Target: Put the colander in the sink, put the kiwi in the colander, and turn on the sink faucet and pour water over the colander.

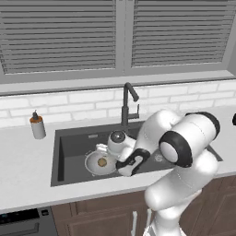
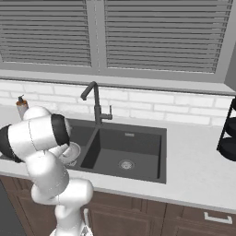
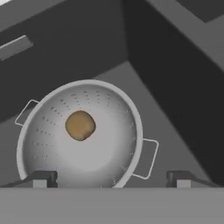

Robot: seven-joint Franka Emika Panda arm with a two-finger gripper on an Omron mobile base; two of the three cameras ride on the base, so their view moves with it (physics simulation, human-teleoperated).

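Note:
The white-grey colander (image 1: 94, 167) sits on the floor of the left basin of the dark sink (image 1: 69, 138). The brown kiwi (image 3: 80, 125) lies inside the colander (image 3: 87, 144), a little off its middle, also seen as the kiwi (image 1: 102, 162). My gripper (image 3: 111, 178) hangs well above the colander, open, with nothing between its fingertips (image 3: 43, 178). The black gooseneck faucet (image 1: 125, 108) stands behind the sink, its spout hooked toward the basins. No water shows at the spout. From the right, my arm hides most of the colander (image 2: 73, 152).
A grey soap dispenser (image 1: 37, 125) stands on the counter left of the sink. The right basin (image 2: 133, 152) has a round metal drain (image 2: 126, 164). A black rack (image 2: 228, 133) stands at the far right of the counter. Window blinds run behind the faucet (image 2: 96, 103).

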